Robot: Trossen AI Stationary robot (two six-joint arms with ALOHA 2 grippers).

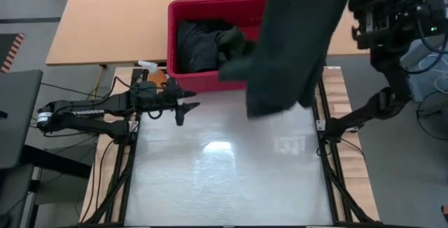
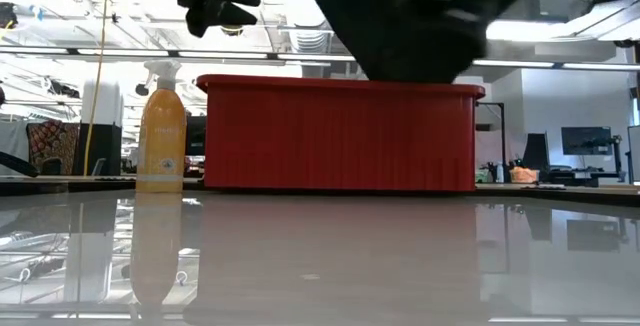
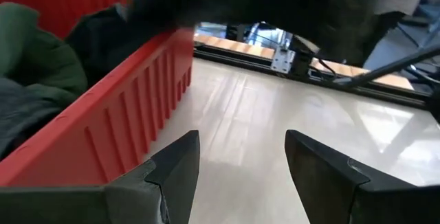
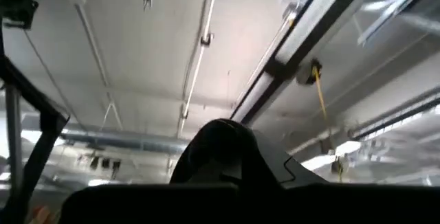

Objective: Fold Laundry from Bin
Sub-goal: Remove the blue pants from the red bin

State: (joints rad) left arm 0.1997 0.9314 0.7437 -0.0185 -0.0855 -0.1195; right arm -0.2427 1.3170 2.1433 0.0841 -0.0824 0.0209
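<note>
The right gripper point(image 4: 227, 148) is pinching a dark garment point(image 1: 294, 39), dangling it high over the red bin point(image 1: 210, 81), where more laundry point(image 1: 203, 43) is lying. The left gripper point(image 1: 187, 109) is hovering wide-jawed and empty beside the bin, near the orange spray bottle point(image 2: 161, 131).

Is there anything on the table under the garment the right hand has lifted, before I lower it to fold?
Nothing visible. The dark garment hangs from the right hand over the bin's near right corner and the table's far edge. The spray bottle and the open left hand stand off to the left.
</note>
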